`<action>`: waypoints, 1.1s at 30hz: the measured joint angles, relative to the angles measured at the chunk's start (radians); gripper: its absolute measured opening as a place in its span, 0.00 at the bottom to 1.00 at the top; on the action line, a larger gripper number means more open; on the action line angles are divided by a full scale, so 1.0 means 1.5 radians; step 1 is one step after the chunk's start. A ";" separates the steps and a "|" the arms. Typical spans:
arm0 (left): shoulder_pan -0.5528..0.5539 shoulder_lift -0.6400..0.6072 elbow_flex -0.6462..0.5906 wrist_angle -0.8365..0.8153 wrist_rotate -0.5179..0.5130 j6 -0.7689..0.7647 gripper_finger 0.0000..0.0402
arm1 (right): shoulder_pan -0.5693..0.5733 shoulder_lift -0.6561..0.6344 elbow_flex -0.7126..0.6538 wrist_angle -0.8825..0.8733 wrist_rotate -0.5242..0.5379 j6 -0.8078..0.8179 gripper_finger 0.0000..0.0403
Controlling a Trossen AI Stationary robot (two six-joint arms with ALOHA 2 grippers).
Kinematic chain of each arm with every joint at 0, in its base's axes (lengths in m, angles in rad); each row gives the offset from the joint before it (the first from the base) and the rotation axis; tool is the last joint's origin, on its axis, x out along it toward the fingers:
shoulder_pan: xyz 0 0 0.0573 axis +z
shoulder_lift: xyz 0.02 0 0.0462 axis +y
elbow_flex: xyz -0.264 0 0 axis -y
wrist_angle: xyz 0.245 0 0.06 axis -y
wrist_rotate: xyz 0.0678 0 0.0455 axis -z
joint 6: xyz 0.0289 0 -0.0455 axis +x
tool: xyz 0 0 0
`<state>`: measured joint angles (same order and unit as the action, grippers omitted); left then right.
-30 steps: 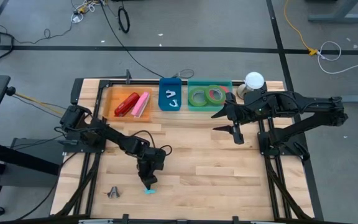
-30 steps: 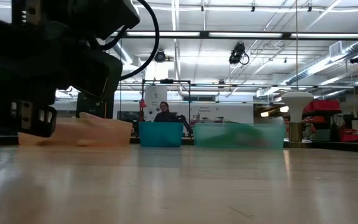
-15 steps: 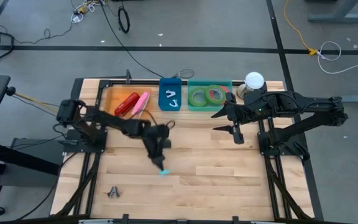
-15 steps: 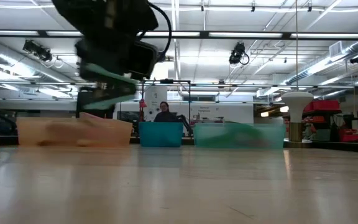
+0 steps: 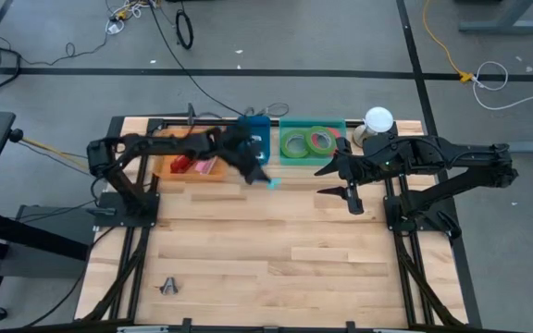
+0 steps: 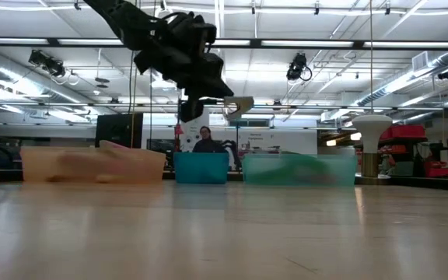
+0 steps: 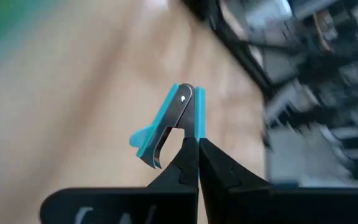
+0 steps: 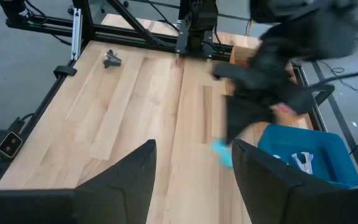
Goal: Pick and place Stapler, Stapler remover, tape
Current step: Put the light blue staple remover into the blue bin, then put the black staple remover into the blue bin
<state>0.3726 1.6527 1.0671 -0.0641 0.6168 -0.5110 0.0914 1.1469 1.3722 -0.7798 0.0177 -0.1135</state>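
Note:
My left gripper (image 5: 255,172) is shut on a teal staple remover (image 7: 169,121) and hangs in the air over the table's far side, at the near edge of the blue bin (image 5: 255,146). It also shows in the low view (image 6: 208,99), with the remover (image 6: 238,106) beside it. The tape rolls (image 5: 305,143), green and red-pink, lie flat in the green bin (image 5: 336,153). A red stapler (image 5: 181,165) and a pink one (image 5: 205,166) lie in the orange bin (image 5: 167,148), partly hidden by my left arm. My right gripper (image 5: 339,182) is open and empty near the green bin. My left gripper pinches one teal side of the staple remover (image 7: 198,124) between its two fingertips (image 7: 188,158). The metal claw (image 7: 166,134) and the other teal wing stick out past the fingertips. The remover is lifted clear of the table.
A dark staple remover (image 5: 167,286) lies at the table's near left; it also shows in the right wrist view (image 8: 111,59). Pale staple removers (image 8: 298,162) lie in the blue bin. A white round lamp (image 5: 378,118) stands at the far right. A person (image 6: 205,141) sits beyond the table.
My left gripper has risen from the table's near left and swung toward the far edge and right, up to the blue bin. It has stayed shut on the teal staple remover, which is lifted well clear of the table.

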 joint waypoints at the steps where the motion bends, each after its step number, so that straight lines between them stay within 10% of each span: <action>1: 0.014 0.000 0.011 0.000 -0.014 0.015 0.00 | 0.000 0.000 0.000 0.000 0.000 0.000 0.52; 19: 0.144 0.000 0.097 -0.211 -0.310 0.279 0.00 | 0.000 0.000 0.000 0.000 0.025 0.000 0.52; 33: 0.145 0.001 0.087 -0.255 -0.363 0.297 0.11 | 0.000 0.000 0.000 0.002 0.053 -0.001 0.52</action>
<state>0.5894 1.6535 1.1976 -0.4462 0.0725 -0.0662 0.0914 1.1466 1.3724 -0.7761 0.0975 -0.1143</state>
